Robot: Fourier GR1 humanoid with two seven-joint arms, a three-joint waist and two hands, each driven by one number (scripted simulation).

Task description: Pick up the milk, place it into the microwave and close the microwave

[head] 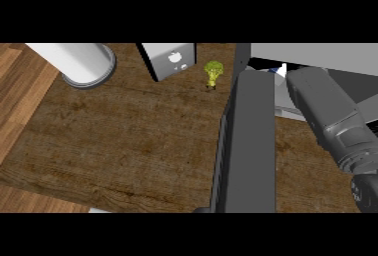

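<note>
The microwave (pixel 317 52) stands at the right with its dark grey door (pixel 249 145) swung wide open toward me. My right forearm (pixel 325 107) reaches from the lower right into the microwave's opening. Its hand is hidden past the wrist, inside the dark cavity. A small white and blue piece, likely the milk (pixel 281 69), shows just left of the wrist at the mouth of the cavity. I cannot see whether the hand touches it. My left hand does not show.
A green broccoli (pixel 213 74) lies on the wooden counter (pixel 125 140) left of the door. Left of it stands a grey box with a white logo (pixel 174 60). A white cylinder (pixel 81 62) stands at the back left.
</note>
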